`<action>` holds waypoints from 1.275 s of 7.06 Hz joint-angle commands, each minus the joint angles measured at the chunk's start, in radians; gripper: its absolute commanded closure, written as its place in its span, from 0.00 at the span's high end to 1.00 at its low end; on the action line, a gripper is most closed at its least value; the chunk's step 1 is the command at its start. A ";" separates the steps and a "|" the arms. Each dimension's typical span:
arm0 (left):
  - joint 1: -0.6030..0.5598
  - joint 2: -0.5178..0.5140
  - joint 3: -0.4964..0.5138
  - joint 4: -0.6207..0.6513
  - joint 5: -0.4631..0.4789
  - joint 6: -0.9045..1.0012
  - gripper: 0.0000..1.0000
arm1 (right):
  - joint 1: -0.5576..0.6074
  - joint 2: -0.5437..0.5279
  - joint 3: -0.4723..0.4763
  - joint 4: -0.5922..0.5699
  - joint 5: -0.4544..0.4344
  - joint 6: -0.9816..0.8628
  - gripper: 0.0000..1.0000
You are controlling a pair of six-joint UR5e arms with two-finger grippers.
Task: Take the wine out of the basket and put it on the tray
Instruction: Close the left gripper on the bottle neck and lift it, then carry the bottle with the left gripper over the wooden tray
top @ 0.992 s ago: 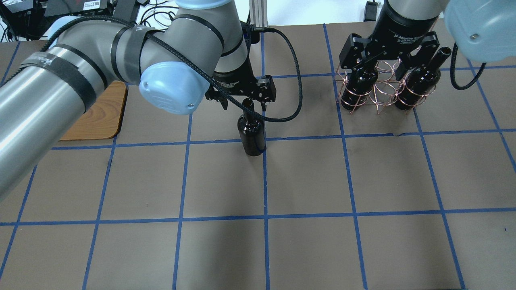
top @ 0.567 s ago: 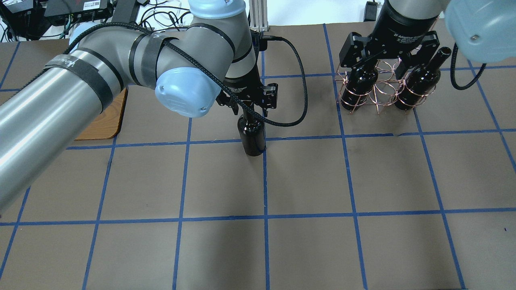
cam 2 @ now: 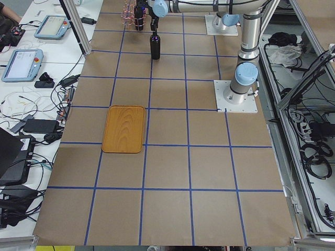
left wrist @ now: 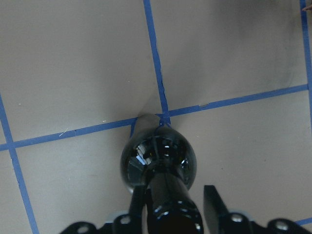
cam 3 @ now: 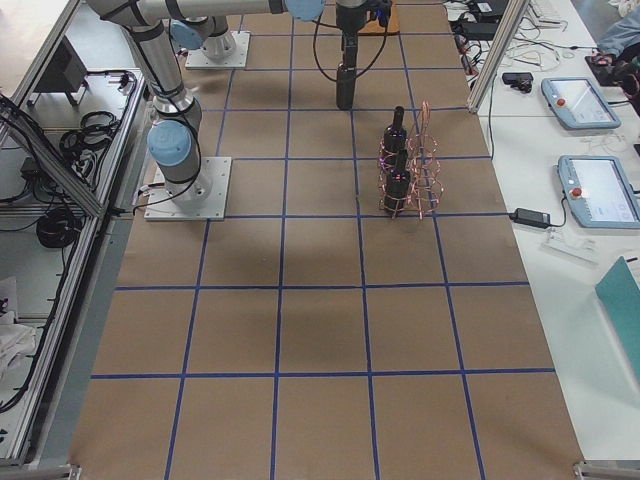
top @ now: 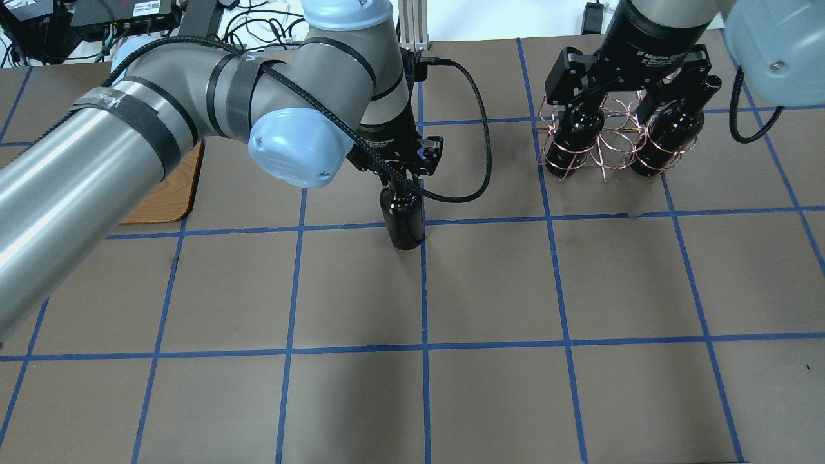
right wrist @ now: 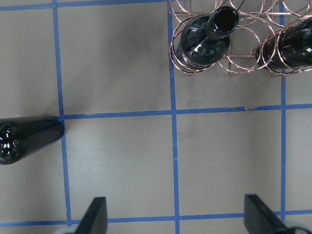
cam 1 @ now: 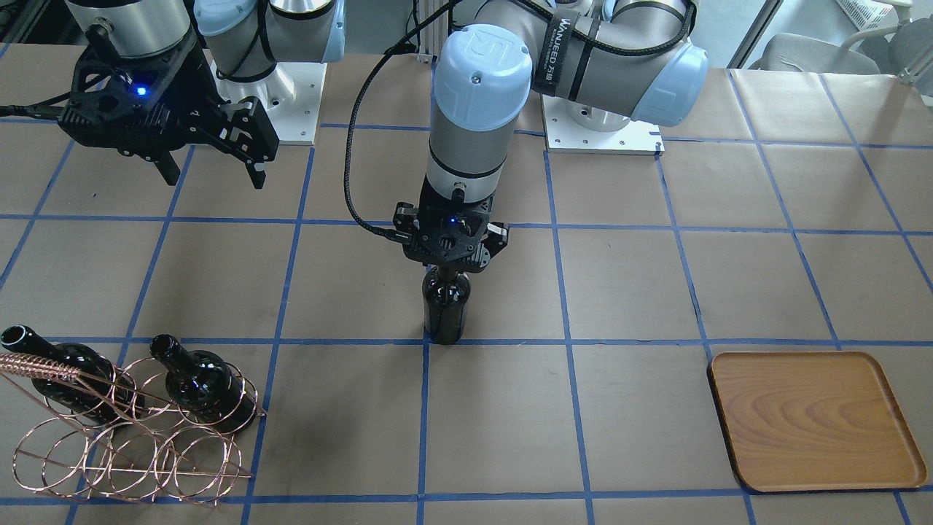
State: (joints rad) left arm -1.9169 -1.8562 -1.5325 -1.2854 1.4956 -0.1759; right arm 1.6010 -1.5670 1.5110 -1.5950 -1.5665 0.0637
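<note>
One black wine bottle (cam 1: 446, 310) stands upright on the table's middle, on a blue tape crossing (top: 404, 222). My left gripper (cam 1: 447, 268) is down over it with its jaws closing around the neck (left wrist: 173, 207). The copper wire basket (cam 1: 131, 452) holds two more black bottles (cam 1: 208, 390) (cam 1: 58, 364), which also show in the right wrist view (right wrist: 207, 36). My right gripper (right wrist: 178, 217) is wide open and empty, well above the table near the basket (top: 606, 148). The wooden tray (cam 1: 816, 419) lies bare on my left side.
The table is brown paper with a grid of blue tape lines (top: 422, 348). The left arm's black cable (top: 480, 161) loops beside the standing bottle. The two arm bases (cam 1: 601, 131) are bolted on at the robot's edge of the table.
My left gripper came down over the standing bottle's neck and its jaws drew in on it. My right gripper shifted slightly over the basket. The bottles have not moved.
</note>
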 commanded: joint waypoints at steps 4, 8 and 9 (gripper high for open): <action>0.082 0.014 0.053 -0.011 0.000 0.097 0.00 | 0.000 -0.008 0.000 0.001 -0.003 -0.031 1.00; 0.411 0.032 0.167 -0.120 0.012 0.436 0.00 | 0.000 -0.008 0.000 0.000 -0.009 -0.033 1.00; 0.506 0.032 0.176 -0.120 0.014 0.484 0.00 | 0.000 -0.008 0.000 0.000 -0.012 -0.033 1.00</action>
State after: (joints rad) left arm -1.5234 -1.8266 -1.3703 -1.3958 1.5058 0.2300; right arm 1.6013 -1.5753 1.5110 -1.5953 -1.5736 0.0312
